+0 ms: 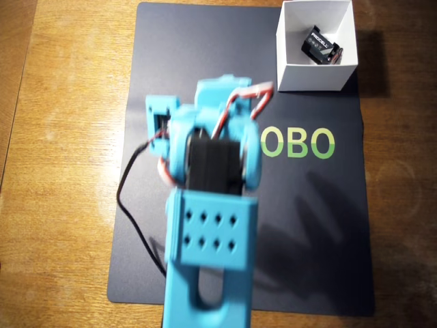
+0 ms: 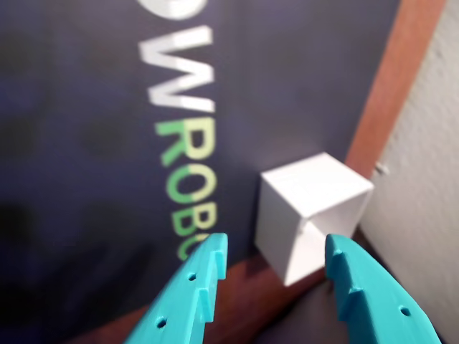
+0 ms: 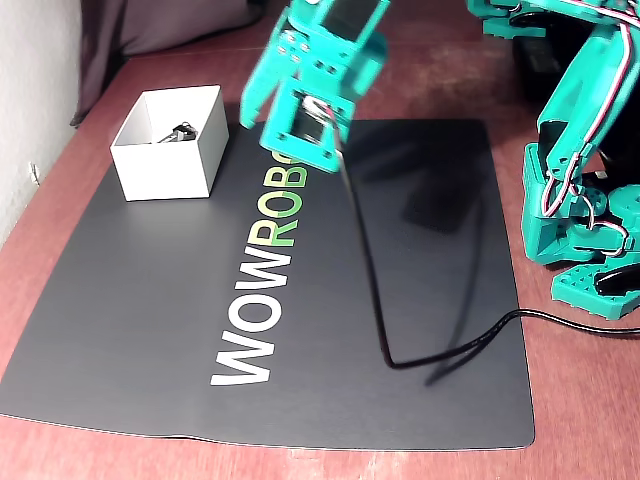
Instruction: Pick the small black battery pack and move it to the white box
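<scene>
The small black battery pack (image 1: 322,46) lies inside the white box (image 1: 314,76) at the top right of the overhead view. It shows as a dark shape (image 3: 180,131) in the box (image 3: 165,170) in the fixed view. My teal gripper (image 3: 262,122) hangs in the air to the right of the box, open and empty. In the wrist view its fingertips (image 2: 208,261) stand apart and the gripper (image 2: 275,247) frames the box (image 2: 287,236) below. The box's inside is hidden in the wrist view. In the overhead view the arm (image 1: 212,157) covers the gripper.
A black mat (image 3: 400,300) with WOWROBO lettering covers the wooden table. A black cable (image 3: 370,270) trails from the arm across the mat. The teal arm's base stands at the right edge of the fixed view. A wall (image 2: 423,215) runs beside the box.
</scene>
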